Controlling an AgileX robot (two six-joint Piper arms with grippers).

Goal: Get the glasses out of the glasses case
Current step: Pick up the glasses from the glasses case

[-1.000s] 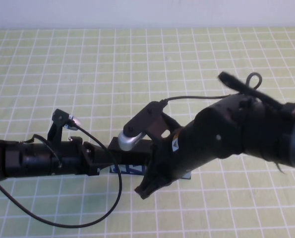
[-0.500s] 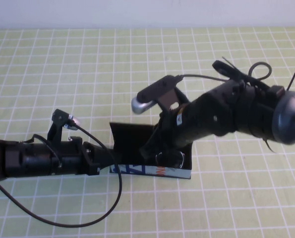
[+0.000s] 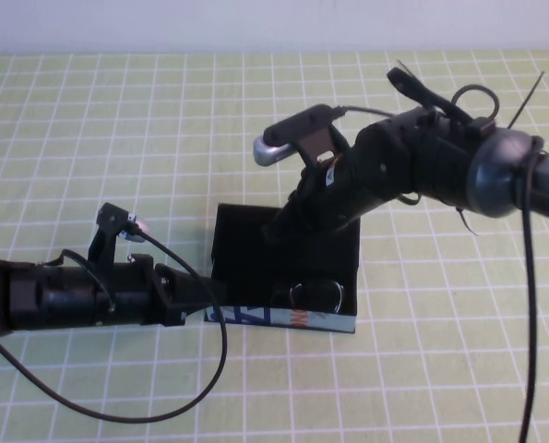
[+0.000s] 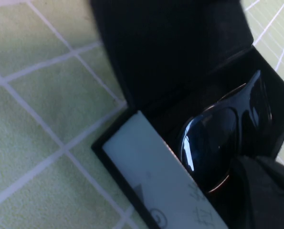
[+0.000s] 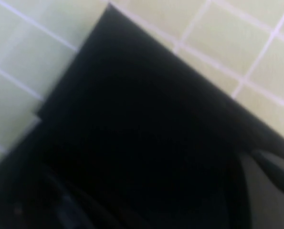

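The glasses case [image 3: 283, 319] stands open in the middle of the table, white printed front toward me. Its black lid [image 3: 256, 242] is flipped back. The glasses [image 3: 316, 294] lie inside at the right end; the left wrist view shows a dark lens [image 4: 209, 143] behind the white front wall [image 4: 151, 167]. My left gripper [image 3: 215, 295] is at the case's left end, and it also shows in the left wrist view [image 4: 263, 195] beside the lens. My right gripper [image 3: 280, 228] is low over the far edge of the lid, which fills the right wrist view [image 5: 132, 133].
The table is covered with a green cloth with a white grid [image 3: 117, 138]. A black cable [image 3: 191, 388] loops from the left arm over the near left of the table. The right arm [image 3: 440, 171] reaches in from the right above the case.
The right arm has drawn back and up toward the far right. The lid has swung open and back, and the glasses now show. The left arm has not moved.
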